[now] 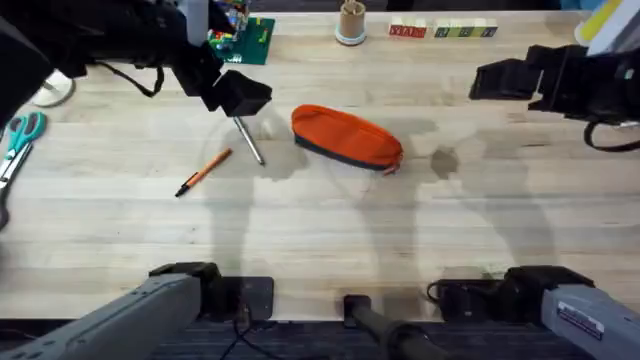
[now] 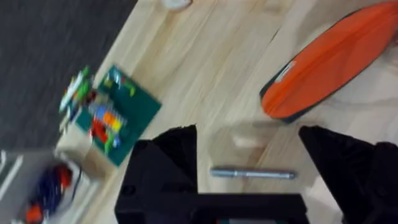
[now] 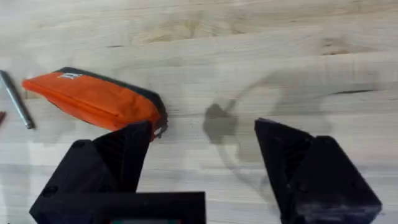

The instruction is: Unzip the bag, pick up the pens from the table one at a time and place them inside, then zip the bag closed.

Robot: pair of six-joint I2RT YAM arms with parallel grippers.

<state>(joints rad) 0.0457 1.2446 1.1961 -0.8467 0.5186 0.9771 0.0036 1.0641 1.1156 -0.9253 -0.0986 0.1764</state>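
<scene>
The orange bag (image 1: 345, 137) with a dark base strip lies near the middle of the table (image 1: 420, 220), zipper shut as far as I can tell. A grey pen (image 1: 248, 140) lies just left of it, and an orange pen (image 1: 203, 172) sits farther left. My left gripper (image 1: 240, 95) hovers open over the grey pen's far end. In the left wrist view the grey pen (image 2: 252, 174) lies between the open fingers (image 2: 168, 162), with the bag (image 2: 329, 59) beyond. My right gripper (image 1: 490, 78) is open at the far right, away from the bag (image 3: 93, 99).
Teal-handled scissors (image 1: 20, 135) lie at the left edge. A green baseplate with bricks (image 1: 250, 40), a small cup (image 1: 351, 22) and a row of blocks (image 1: 440, 30) line the far edge. Bare wood spreads in front of the bag.
</scene>
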